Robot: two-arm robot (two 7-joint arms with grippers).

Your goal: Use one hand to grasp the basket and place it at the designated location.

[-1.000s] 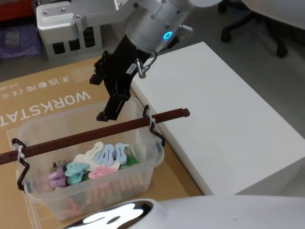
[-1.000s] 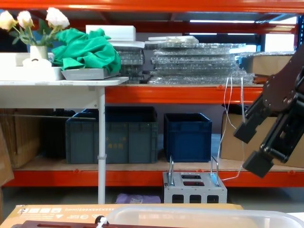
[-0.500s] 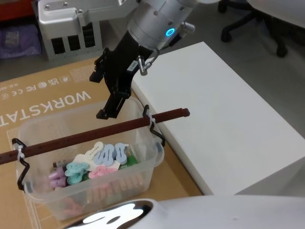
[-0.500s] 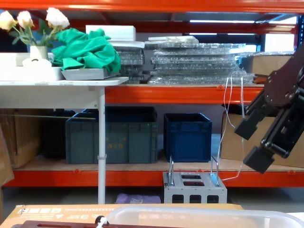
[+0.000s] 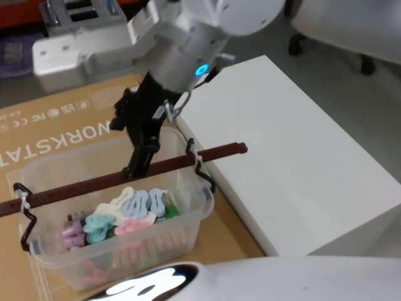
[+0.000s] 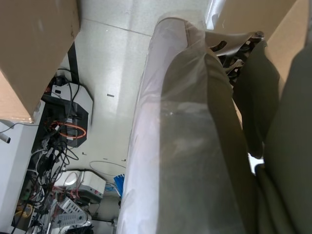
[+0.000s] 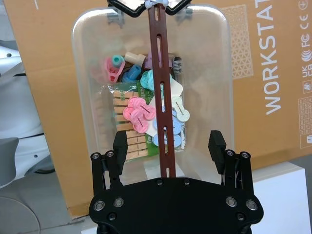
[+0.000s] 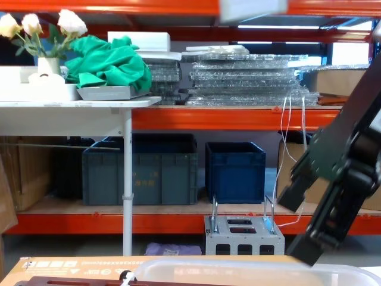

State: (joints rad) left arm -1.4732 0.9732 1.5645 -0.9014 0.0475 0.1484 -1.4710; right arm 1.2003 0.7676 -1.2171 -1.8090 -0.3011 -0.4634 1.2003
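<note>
Right gripper (image 7: 168,146), black, on the silver-grey arm: released, jaws spread wide. One finger (image 7: 119,146) sits on each side of the thin reddish-brown slotted handle bar (image 7: 158,63), with a clear gap on both sides and no contact visible.

Head view: gripper (image 5: 139,153) comes down from upper centre onto the bar (image 5: 81,187) near the tub's far wall.

The large translucent milky-white plastic basket (image 5: 202,204) sits lower left on a brown cardboard sheet printed "WORKSTATION" (image 5: 56,132), just beside the white rectangular block (image 5: 294,144) on the right.

Contents:
- pastel flat plastic clips in pink (image 7: 138,113), pale blue and white (image 5: 143,202)
- a pack of wooden clothespins (image 7: 127,141) under them
- small pink and teal pieces (image 7: 113,66) at one end

Chest view: gripper (image 8: 321,208) large at right edge, lower fingertip down near the basket rim (image 8: 238,266) along the bottom.
</note>
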